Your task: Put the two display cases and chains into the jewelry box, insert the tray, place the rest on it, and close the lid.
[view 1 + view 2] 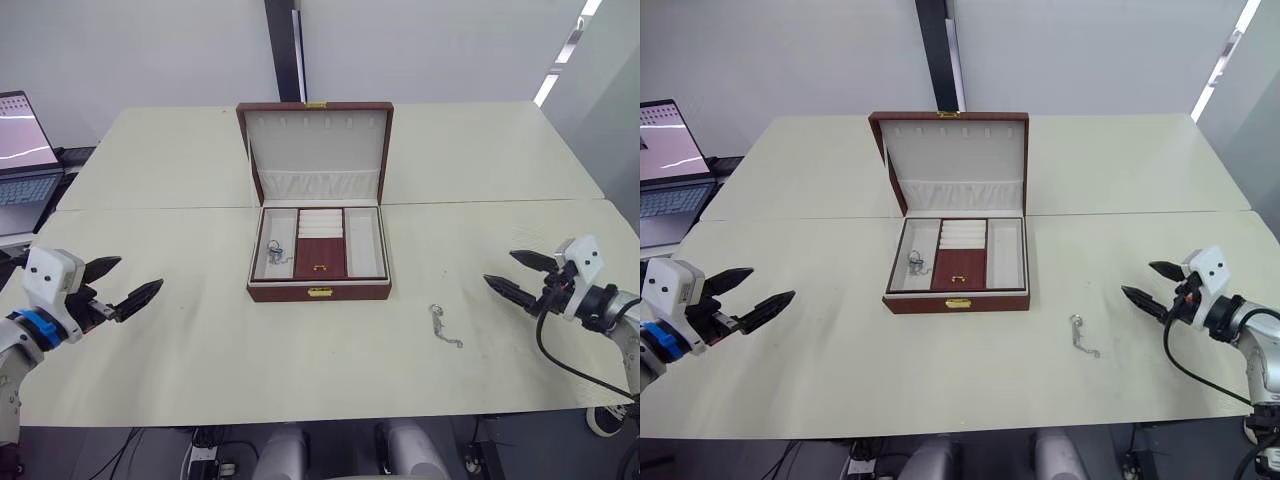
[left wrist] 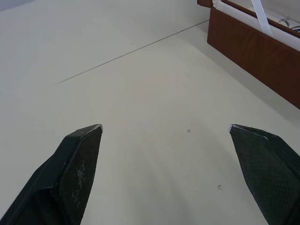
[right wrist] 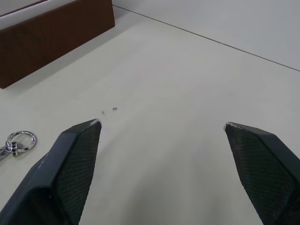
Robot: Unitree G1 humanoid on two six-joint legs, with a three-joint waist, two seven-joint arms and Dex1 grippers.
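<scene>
Centrally on the table (image 1: 200,350), the jewelry box (image 1: 319,291) sits with its lid (image 1: 316,150) raised and the tray (image 1: 320,245) inside. One chain (image 1: 444,325) lies right of it. Both arms hover low at either side, left gripper (image 1: 125,283) and right gripper (image 1: 517,274) with fingers spread, empty.

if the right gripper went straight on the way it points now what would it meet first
Probably the bare cream table, with the small silver chain lying just left of the open right gripper; beyond lies the reddish-brown leatherette jewelry box.

Left claw (image 1: 120,285), right claw (image 1: 515,273) agape.
</scene>
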